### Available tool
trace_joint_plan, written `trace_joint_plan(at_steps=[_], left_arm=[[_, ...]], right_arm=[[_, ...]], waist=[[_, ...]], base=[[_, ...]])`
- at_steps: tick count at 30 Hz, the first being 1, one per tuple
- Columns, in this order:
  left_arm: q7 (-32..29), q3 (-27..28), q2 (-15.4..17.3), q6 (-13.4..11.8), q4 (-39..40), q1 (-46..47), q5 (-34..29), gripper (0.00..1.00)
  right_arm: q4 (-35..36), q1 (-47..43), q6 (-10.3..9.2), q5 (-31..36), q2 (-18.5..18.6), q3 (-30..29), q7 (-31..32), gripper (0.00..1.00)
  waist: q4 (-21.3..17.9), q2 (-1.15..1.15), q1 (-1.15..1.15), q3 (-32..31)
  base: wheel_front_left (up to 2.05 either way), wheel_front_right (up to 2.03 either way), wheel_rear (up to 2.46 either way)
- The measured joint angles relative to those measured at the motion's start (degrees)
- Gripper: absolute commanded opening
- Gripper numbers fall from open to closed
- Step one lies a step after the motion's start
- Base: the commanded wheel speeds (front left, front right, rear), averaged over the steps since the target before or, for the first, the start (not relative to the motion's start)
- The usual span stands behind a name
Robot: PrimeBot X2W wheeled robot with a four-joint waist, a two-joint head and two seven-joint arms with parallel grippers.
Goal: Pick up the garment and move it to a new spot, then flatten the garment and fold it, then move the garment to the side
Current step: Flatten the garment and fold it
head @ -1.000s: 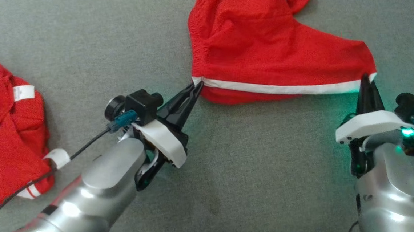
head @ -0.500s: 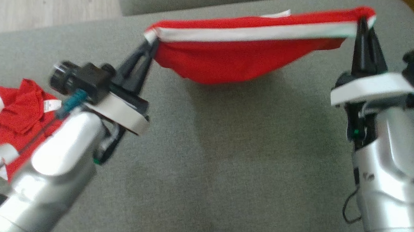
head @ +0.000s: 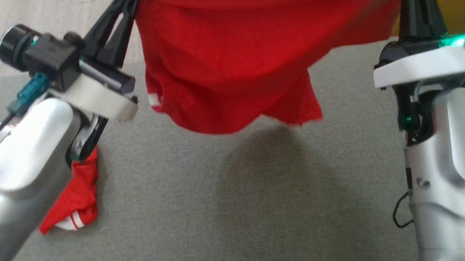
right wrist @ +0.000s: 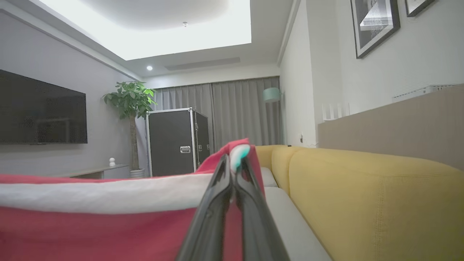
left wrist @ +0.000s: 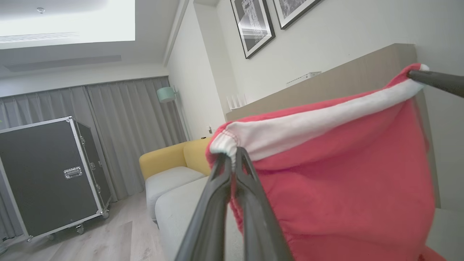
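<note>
A: Garment point(head: 220, 64), where is it?
B: Up in the air, over the couch point(head: 251, 213). Left gripper point(left wrist: 232, 161) pinches one white corner. Right gripper point(right wrist: 233, 163) pinches the other.

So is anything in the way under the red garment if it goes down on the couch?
Nothing visible does. The garment hangs over bare couch. A second red garment lies off to the left, not underneath.
</note>
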State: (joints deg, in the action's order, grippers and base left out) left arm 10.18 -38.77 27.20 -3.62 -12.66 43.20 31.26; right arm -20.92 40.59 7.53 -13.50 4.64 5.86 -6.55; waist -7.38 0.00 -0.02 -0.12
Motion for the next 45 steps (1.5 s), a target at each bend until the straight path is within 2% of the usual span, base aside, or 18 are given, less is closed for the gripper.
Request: trace_joint_plan(at_steps=[5, 8, 12, 15, 19, 20, 24, 28, 31, 35, 39, 43, 45], left_arm=[[-2.6, 0.02, 3.07, -2.44, 7.73, -5.17, 0.14, 0.0], [-4.22, 0.3, 4.1, -3.5, 11.25, -6.77, 1.31, 0.0], [-6.06, 0.77, 5.54, -3.2, 12.2, -6.26, 1.71, 0.0], [-6.66, 0.71, 5.11, -0.86, 9.07, -2.38, 1.79, 0.0], [-7.14, -0.07, 3.58, 3.14, 1.86, 8.66, 0.09, 0.0], [-7.14, -0.07, 3.58, 3.14, 1.86, 8.66, 0.09, 0.0], [-5.66, -0.36, 0.85, 7.42, -6.6, 20.33, -2.04, 0.0], [-1.12, -1.05, -1.14, 9.2, -15.51, 30.05, -5.24, 0.0], [2.22, -1.35, -3.25, 9.68, -20.5, 33.87, -6.25, 0.0], [4.31, -1.03, -6.61, 9.67, -24.39, 35.12, -7.3, 0.0], [4.54, -0.99, -7.6, 10.11, -24.32, 33.38, -8.84, 0.0], [4.55, -0.8, -7.64, 10.6, -22.23, 26.31, -10.01, 0.0], [4.55, -1.45, -7.27, 10.78, -20.6, 19.1, -10.74, 0.0]], right_arm=[[5.95, -3.98, 0.0, 2.21, 0.25, -1.35, 2.53, 0.0], [8.21, -5.89, 0.0, 4.11, 0.26, -1.6, 6.21, 0.0], [8.29, -5.12, 0.0, 6.39, 0.49, -0.96, 9.91, 0.0], [4.32, -0.67, 0.0, 6.5, 1.16, -1.62, 10.47, 0.0], [-3.33, 9.7, 0.0, 7.46, 3.02, -0.94, 8.83, 0.0], [-3.33, 9.7, 0.0, 7.46, 3.02, -0.94, 8.83, 0.0], [-12.41, 21.6, 0.0, 6.51, 2.78, -2.08, 4.61, 0.0], [-21.8, 30.94, 0.0, 7.86, 2.83, -2.69, -2.2, 0.0], [-27.48, 34.33, 0.0, 9.81, 2.76, -4.39, -6.17, 0.0], [-31.01, 35.03, 0.0, 12.11, 2.66, -6.69, -7.93, 0.0], [-32.92, 33.49, 0.0, 13.29, 2.34, -6.24, -8.11, 0.0], [-35.12, 28.73, 0.0, 13.48, 2.23, -4.31, -8.12, 0.0], [-39.51, 25.18, 0.0, 12.98, 2.33, -1.05, -8.1, 0.0]], waist=[[0.8, 0.0, 0.01, -0.25], [0.96, 0.0, 0.01, 0.51], [0.71, 0.0, 0.02, 3.85], [0.68, 0.0, 0.02, 6.9], [0.78, 0.0, 0.03, 11.78], [0.78, 0.0, 0.03, 11.78], [0.82, 0.0, 0.04, 16.56], [0.85, -0.01, 0.05, 20.33], [0.78, 0.0, 0.03, 22.02], [1.17, -0.01, 0.03, 23.63], [1.82, -0.01, 0.03, 24.83], [2.46, -0.01, 0.03, 24.82], [2.55, 0.0, 0.01, 23.43]], base=[[0.0, 0.0, 0.0], [0.0, 0.0, 0.0], [0.0, 0.0, 0.0], [0.0, 0.0, 0.0], [0.0, 0.0, 0.0], [0.0, 0.0, 0.0], [0.0, 0.0, 0.0], [0.0, 0.0, 0.0], [0.0, 0.0, 0.0], [0.0, 0.0, 0.0], [0.0, 0.0, 0.0], [0.0, 0.0, 0.0], [0.0, 0.0, 0.0]])
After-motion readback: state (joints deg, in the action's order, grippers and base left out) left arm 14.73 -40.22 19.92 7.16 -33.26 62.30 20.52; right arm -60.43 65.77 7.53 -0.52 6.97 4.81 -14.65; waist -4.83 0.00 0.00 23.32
